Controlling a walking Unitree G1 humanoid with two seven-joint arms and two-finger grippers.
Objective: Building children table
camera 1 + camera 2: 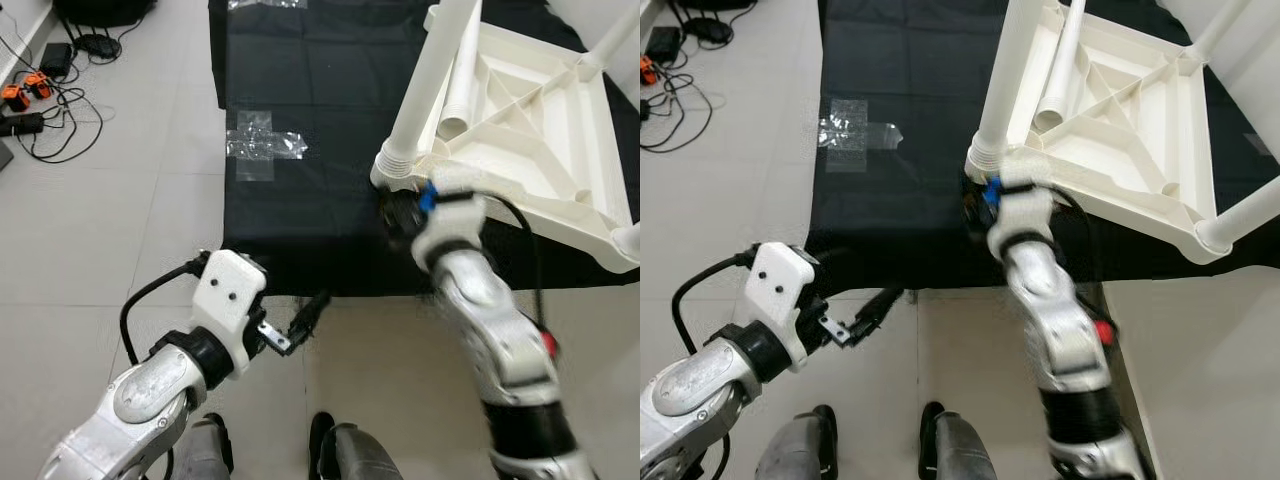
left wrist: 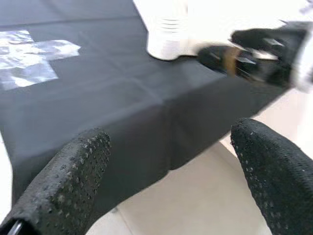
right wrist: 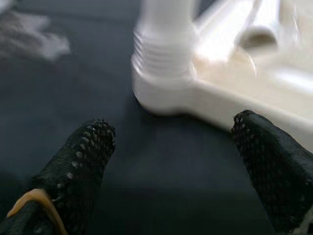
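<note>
Upturned white children table, upper right of frame, lies just beyond right tool, fingers apart. Left tool, lower left, apart, holding nothing.

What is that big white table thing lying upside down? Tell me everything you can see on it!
The white table looks like plastic and lies upside down on the black cloth, its ribbed underside facing up. Legs stand up from its corner sockets; the nearest leg sits in a ridged collar. One loose leg lies inside the frame. The right gripper, fingers open, is just in front of that near corner, not touching it.
</note>
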